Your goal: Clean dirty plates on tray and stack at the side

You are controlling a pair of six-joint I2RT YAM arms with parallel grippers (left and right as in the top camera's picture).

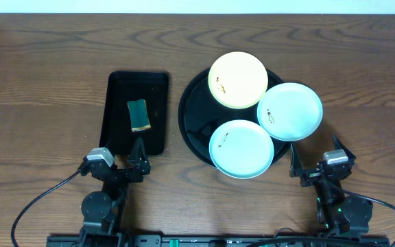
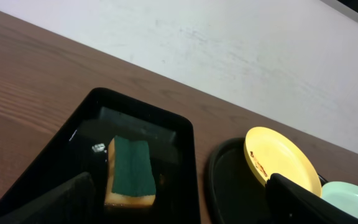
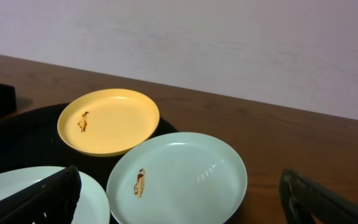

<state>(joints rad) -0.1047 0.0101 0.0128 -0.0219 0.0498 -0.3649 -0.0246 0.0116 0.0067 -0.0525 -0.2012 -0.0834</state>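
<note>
Looking down from overhead, the sponge (image 1: 138, 114) lies in the small rectangular tray (image 1: 114, 103) ahead of the left gripper (image 1: 115, 160), long axis pointing away from that arm, while the three plates (image 1: 238, 79) crowd the round black tray (image 1: 187, 113) nearer the right gripper (image 1: 317, 161); on the left wrist, jaws wide and empty, sponge lying beyond them, green side up. On the right wrist, jaws equally wide, holding nothing, a smudged mint plate (image 3: 176, 177) just ahead.
</note>
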